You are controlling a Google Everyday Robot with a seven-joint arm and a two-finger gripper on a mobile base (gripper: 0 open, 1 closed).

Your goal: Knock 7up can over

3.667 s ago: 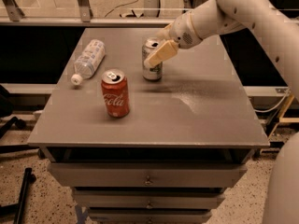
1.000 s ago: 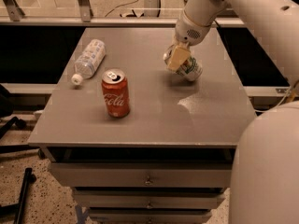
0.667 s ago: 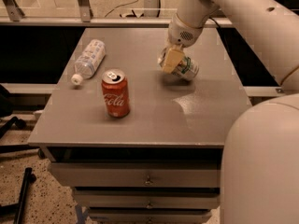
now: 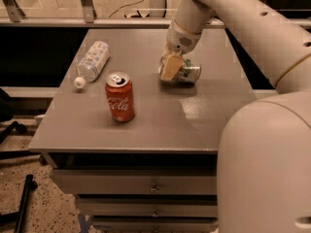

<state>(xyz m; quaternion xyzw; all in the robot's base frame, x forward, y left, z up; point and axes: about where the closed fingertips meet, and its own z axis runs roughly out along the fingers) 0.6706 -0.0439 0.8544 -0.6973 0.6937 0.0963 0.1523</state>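
Observation:
The 7up can (image 4: 188,73), silver-white with green markings, lies on its side on the grey table (image 4: 155,125), right of centre, its top end pointing left. My gripper (image 4: 170,68) hangs down from the white arm and sits right at the can's left end, touching or nearly touching it and covering that end. The arm reaches in from the upper right.
A red Coca-Cola can (image 4: 120,97) stands upright left of centre. A clear water bottle (image 4: 92,59) with a white cap lies on its side at the far left. Drawers (image 4: 153,187) sit under the table top. My white body fills the lower right corner.
The 7up can stood upright 3.7 s ago and now lies on its side. Over the last second the gripper and the lying can shifted slightly to the left.

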